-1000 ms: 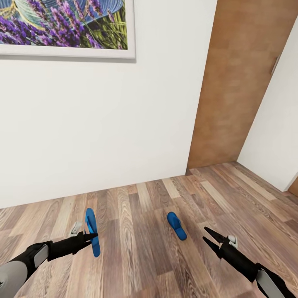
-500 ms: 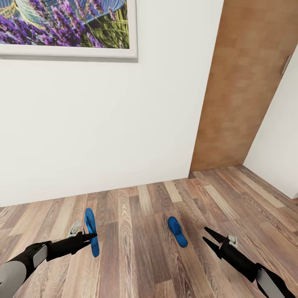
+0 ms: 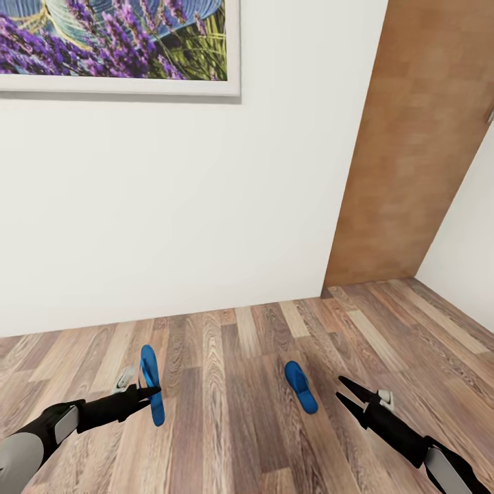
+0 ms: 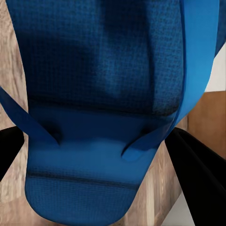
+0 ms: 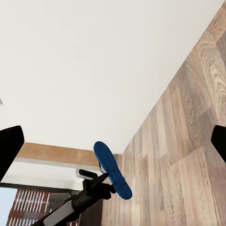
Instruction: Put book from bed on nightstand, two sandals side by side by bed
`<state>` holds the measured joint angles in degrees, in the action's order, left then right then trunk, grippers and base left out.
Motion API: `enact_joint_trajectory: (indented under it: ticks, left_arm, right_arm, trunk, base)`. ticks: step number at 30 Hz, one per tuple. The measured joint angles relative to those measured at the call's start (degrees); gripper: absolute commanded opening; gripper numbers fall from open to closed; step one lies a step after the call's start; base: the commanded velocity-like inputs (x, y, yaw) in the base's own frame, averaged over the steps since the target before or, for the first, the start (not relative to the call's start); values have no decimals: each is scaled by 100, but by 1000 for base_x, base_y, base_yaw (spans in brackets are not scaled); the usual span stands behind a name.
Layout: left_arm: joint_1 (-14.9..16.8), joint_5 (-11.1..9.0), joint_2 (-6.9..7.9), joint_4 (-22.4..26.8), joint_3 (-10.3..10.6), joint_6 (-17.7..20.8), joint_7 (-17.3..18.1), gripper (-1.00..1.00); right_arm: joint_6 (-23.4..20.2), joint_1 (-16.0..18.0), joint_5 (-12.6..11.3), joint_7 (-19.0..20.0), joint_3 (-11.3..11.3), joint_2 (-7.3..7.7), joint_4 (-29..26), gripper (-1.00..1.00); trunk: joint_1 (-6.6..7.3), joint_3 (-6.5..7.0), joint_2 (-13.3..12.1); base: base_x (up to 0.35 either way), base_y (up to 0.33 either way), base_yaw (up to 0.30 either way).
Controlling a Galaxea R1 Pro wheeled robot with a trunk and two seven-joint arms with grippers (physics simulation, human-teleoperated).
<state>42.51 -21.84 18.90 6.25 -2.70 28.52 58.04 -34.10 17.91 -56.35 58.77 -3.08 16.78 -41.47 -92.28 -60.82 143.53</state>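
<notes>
My left gripper [image 3: 148, 394] is closed across the width of one bright blue sandal [image 3: 150, 384], holding it edge-up above the wood floor. Up close in the left wrist view, that sandal [image 4: 103, 89] hangs between the black fingers [image 4: 195, 165]. The right wrist view shows the same held sandal [image 5: 112, 170] from the side. The other sandal [image 3: 300, 386] lies flat on the floor, just left of my right gripper [image 3: 341, 388], which is open and holds nothing. The book, the bed and the nightstand are out of view.
A white wall [image 3: 178, 206] stands straight ahead with a framed lavender picture [image 3: 116, 41] high on it. A brown wooden door [image 3: 418, 151] fills the right corner. Light wood-plank floor [image 3: 233, 439] stretches beneath both arms.
The whole view has shifted to the right, so the camera has turned left. Both grippers keep their pose, and the left one still holds its sandal.
</notes>
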Motion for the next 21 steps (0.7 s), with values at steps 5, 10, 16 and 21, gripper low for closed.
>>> enact_joint_trajectory:
  ticks: [5,10,16,21]
  left_arm:
    - [0,0,0,-1,0,0,0,-100]
    - [-1,-2,0,-2,0,-1,-2,-100]
    - [-1,-5,0,-36,-2,-1,-1,-100]
    - [-1,-7,0,-50,-4,-1,-1,-100]
  right_arm:
    - [-2,0,0,0,0,0,-1,100]
    - [-3,0,0,0,0,0,-1,100]
    - [-3,0,1,1,-1,0,-1,100]
    - [-3,0,1,1,-1,0,-1,100]
  trunk:
    - [0,0,0]
    - [0,0,0]
    - [0,0,0]
    - [0,0,0]
  base:
    - [0,-60,108]
    - [0,-109,108]
    - [0,-147,108]
    - [0,-172,108]
